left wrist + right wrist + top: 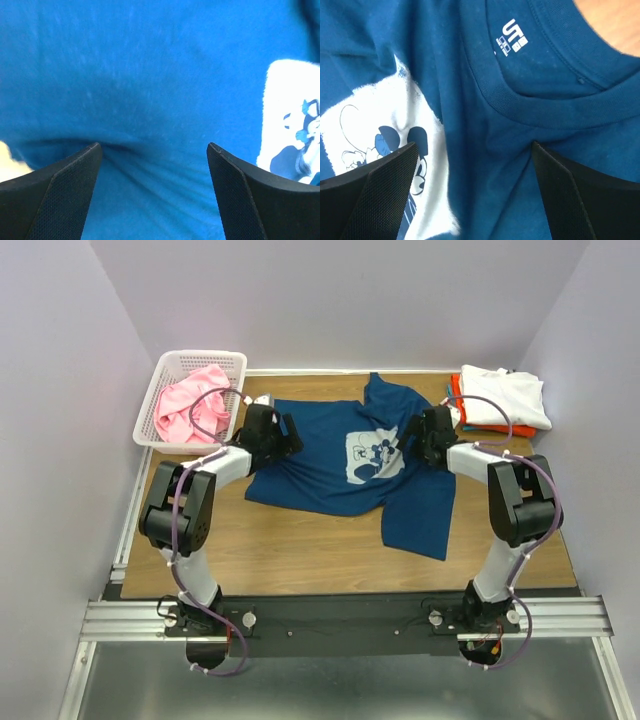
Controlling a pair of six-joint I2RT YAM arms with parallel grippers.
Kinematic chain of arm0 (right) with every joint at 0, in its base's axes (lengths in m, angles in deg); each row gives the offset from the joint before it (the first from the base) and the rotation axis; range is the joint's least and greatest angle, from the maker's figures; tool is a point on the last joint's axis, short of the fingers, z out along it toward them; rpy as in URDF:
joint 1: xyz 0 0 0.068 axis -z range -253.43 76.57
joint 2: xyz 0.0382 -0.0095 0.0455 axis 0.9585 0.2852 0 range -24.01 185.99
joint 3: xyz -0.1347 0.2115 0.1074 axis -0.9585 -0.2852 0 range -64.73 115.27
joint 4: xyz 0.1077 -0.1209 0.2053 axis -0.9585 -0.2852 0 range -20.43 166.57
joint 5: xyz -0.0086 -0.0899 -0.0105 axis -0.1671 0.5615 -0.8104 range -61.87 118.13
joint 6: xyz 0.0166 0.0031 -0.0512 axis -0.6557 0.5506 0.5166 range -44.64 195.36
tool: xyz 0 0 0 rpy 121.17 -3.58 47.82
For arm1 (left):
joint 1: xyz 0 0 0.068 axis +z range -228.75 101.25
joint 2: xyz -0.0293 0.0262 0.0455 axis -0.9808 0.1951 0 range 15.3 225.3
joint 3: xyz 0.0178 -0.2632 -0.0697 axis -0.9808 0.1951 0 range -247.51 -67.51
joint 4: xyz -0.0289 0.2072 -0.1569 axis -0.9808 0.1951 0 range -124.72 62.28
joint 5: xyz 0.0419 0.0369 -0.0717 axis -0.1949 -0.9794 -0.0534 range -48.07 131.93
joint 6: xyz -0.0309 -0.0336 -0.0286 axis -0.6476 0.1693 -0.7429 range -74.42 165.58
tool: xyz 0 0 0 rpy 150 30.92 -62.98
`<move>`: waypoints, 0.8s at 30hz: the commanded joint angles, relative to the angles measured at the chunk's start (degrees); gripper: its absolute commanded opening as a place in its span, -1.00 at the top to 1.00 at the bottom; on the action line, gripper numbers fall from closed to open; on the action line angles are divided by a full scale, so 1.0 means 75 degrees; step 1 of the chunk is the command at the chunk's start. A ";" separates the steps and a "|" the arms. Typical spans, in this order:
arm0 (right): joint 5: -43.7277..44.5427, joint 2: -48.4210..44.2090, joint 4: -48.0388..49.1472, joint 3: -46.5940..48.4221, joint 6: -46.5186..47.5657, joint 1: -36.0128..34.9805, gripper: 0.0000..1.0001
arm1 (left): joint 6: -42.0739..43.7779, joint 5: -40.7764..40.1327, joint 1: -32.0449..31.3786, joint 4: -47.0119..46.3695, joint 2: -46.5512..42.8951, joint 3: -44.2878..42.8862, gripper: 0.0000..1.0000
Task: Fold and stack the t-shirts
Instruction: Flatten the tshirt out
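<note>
A navy blue t-shirt with a pale cartoon-mouse print lies crumpled and spread in the middle of the table. My left gripper is open at the shirt's left part. In the left wrist view its fingers straddle wrinkled blue cloth, with nothing clamped. My right gripper is open at the shirt's right side. Its jaws stand just below the collar and beside the print. A pink t-shirt lies bunched in the basket.
The white lattice basket stands at the back left corner. A folded stack with white on top and orange and teal edges below it sits at the back right. Bare wood shows in front of the shirt.
</note>
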 commanded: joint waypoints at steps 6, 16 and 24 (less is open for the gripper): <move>0.0009 -0.1618 -0.0262 -0.0162 0.0429 0.0057 -1.00 | 0.0739 -0.0357 0.0027 -0.0107 -0.2653 0.0110 -0.83; -0.0167 -0.4359 -0.0285 -0.1873 0.0405 0.0057 -1.00 | 0.0088 -0.1128 -0.0090 0.0431 -0.6255 0.1763 -0.97; -0.0448 -0.5511 -0.0274 -0.2402 0.0464 0.0057 -1.00 | -0.0362 -0.1704 -0.0090 0.2682 -0.6689 0.1213 -0.08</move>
